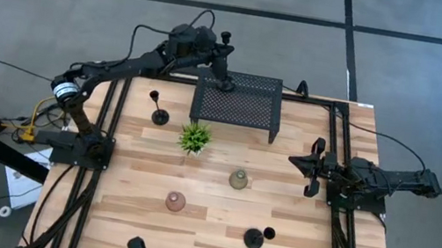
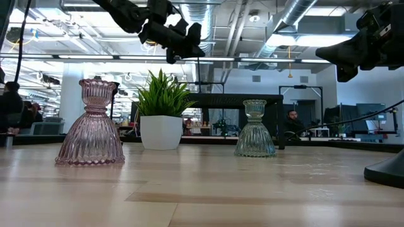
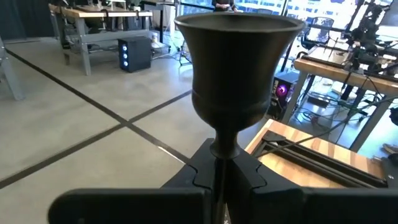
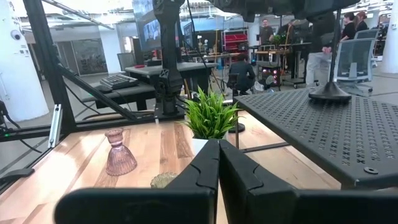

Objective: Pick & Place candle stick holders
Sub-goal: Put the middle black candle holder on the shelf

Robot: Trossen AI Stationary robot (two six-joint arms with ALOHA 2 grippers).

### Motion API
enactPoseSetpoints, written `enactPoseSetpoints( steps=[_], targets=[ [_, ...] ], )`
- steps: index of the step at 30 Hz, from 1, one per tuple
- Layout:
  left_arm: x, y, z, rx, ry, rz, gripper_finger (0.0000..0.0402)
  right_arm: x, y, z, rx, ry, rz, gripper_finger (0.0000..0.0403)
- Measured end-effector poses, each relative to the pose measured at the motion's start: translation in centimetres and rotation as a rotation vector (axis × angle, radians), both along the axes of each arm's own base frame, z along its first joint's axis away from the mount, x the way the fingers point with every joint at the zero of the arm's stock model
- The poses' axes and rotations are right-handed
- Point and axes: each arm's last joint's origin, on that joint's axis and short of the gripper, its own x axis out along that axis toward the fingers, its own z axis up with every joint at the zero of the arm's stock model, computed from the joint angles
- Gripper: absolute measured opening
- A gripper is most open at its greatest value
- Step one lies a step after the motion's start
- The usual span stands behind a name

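Observation:
My left gripper (image 1: 225,56) is at the table's far edge, shut on a slim black candle stick holder (image 1: 226,61) that stands upright over the black mesh rack's (image 1: 238,100) far left corner. Its round base (image 4: 329,93) is at the rack's top; I cannot tell whether it touches. A second black holder (image 1: 158,110) stands left of the plant and another (image 1: 255,236) near the front. A pinkish glass cup (image 1: 176,201) and a greenish one (image 1: 238,179) stand mid-table. My right gripper (image 1: 300,161) waits shut at the right edge, holding nothing. My left gripper pinches the holder's thin stem (image 3: 222,149) just below the top cup (image 3: 236,62), between its two fingers. The fingers come level from the table's left and lie across the stem. The holder stays upright, its cup above the fingers and its base down at the rack's top.
A small green potted plant (image 1: 194,138) stands just in front of the rack's left end. Bare wooden tabletop (image 1: 294,225) lies between the glass cups and the right arm. Dark frame rails (image 1: 110,124) run along both side edges.

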Motion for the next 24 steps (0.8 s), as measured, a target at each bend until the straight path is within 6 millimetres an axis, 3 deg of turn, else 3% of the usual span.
enactPoseSetpoints(
  steps=[11,24],
  targets=[
    [0.07,-0.1,-0.04,0.011,0.013,-0.001,0.0015,0.0,0.0,0.0,0.0,0.0,0.0,0.0],
    [0.08,-0.07,-0.21,0.005,0.023,0.027,0.0065,0.0,0.0,0.0,0.0,0.0,0.0,0.0]
  ],
)
